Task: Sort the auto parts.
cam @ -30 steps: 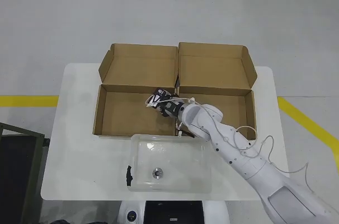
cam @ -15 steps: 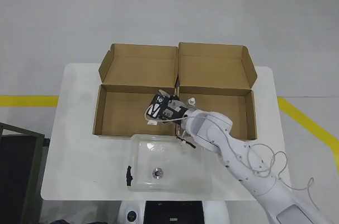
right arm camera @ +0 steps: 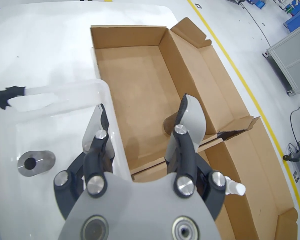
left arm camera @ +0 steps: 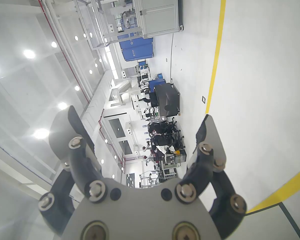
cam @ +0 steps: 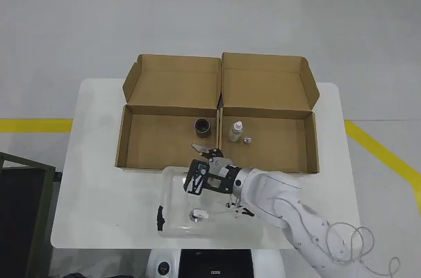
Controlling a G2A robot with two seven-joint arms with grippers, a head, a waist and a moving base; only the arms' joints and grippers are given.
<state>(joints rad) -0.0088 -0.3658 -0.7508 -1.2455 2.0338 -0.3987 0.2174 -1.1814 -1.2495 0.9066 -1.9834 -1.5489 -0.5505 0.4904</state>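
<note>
Grey oval metal part with a centre hole point(cam: 195, 215) lies flat in the clear plastic bin point(cam: 163, 198), robot-side of the right tool point(cam: 206, 151), which hangs spread wide, empty, over the bin's far rim; left tool point(left arm camera: 140, 136) gapes too.

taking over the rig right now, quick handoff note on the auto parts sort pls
Right gripper: open, empty, over the edge where the clear bin meets the left box.
Left gripper: open, empty, aimed out into the room.
Done: a dark cylinder sits in the left box; a white bottle and a small part are in the right box.
Left: one metal part with a hole lies in the clear bin.
</note>
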